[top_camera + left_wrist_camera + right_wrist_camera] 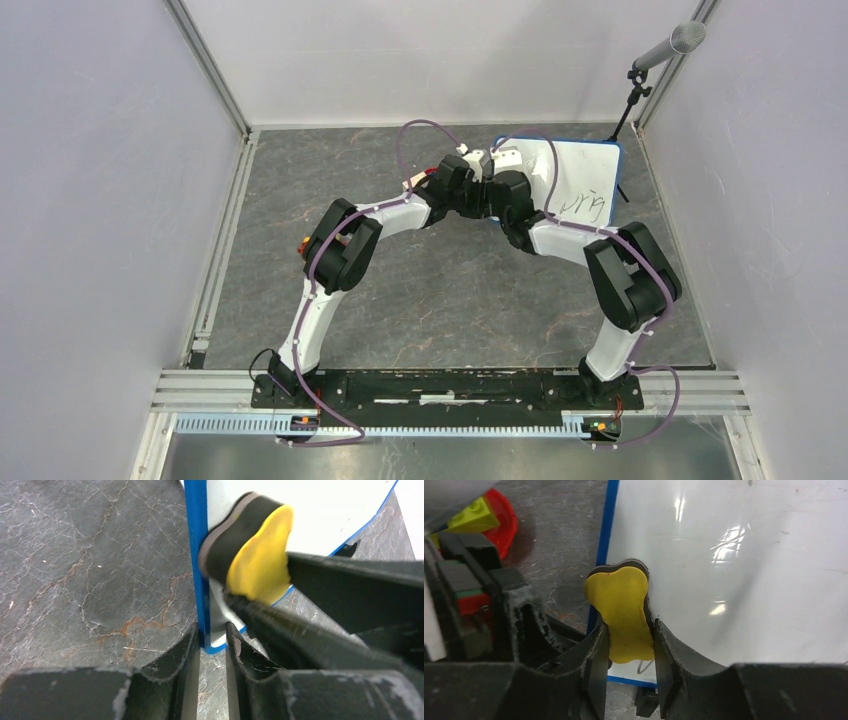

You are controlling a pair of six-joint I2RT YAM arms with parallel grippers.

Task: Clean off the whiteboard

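**A:** Where is the whiteboard?

**B:** From above we see the whiteboard (pixel 580 165) at the far right of the grey stone-look table (pixel 300 250), near the back wall. Black handwriting (pixel 585 207) sits on its right part. A microphone (pixel 685 40) on a stand rises just behind that corner.

**A:** And the arms?

**B:** Both reach in and meet at the board's left side. In the left wrist view, the left gripper (pixel 212 640) is narrow. Its two fingers sit on either side of the blue rim (pixel 202 580) at a rounded corner, with the board's edge pinched between them.

**A:** What about the other one?

**B:** In its own view, the right gripper (pixel 629 635) is clamped on an eraser (pixel 621 600), a yellow bone-shaped pad with a black underside. The eraser lies across the rim at the board's left edge, pressed to the white surface. The writing is well apart from it. The board does not lie flat but is propped up at a tilt.
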